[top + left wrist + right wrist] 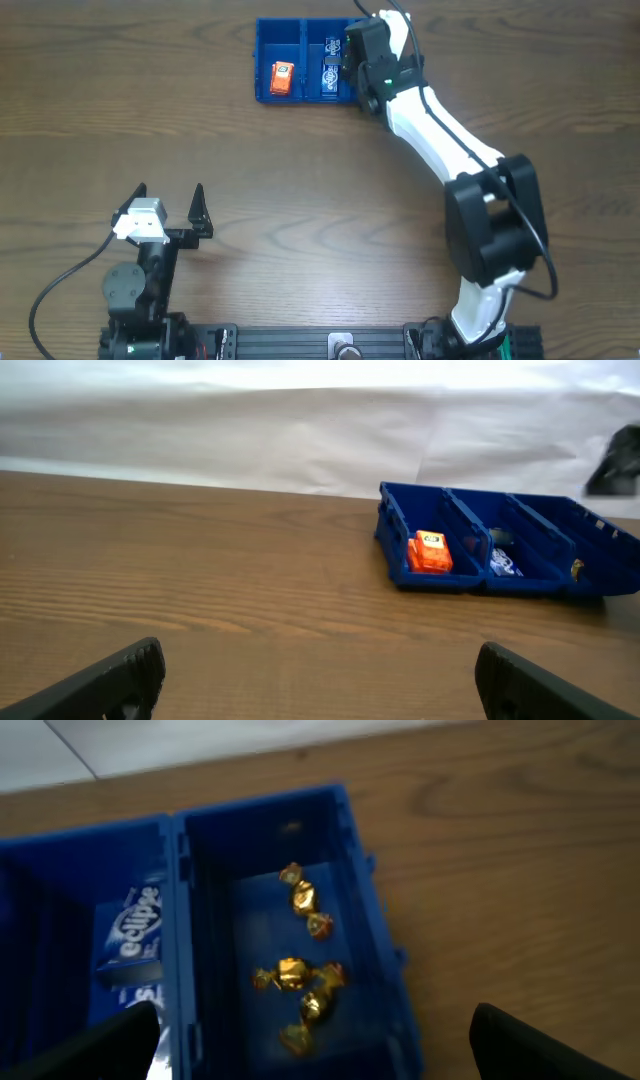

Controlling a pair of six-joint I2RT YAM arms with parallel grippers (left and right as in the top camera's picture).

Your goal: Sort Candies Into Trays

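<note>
Your tray (283, 40) is a rigid blue plastic rectangle with three compartments, standing on a wood-grain table (300, 200).

- **Left compartment:** two orange boxy candies (283, 78).
- **Middle compartment:** flat white-and-blue packets (130, 935). There appear to be two, though the second is partly hidden.
- **Right compartment:** a cluster of crinkled gold foil-wrapped candies (290, 973). There are three.

Your right gripper (315, 1050) hangs directly over the right compartment with its fingers spread wide and nothing between them. The gold candies lie below the gap between the fingers.

Your left gripper (170, 195) has its jaws apart and empty. It sits near its base and well apart from the tray.
</note>
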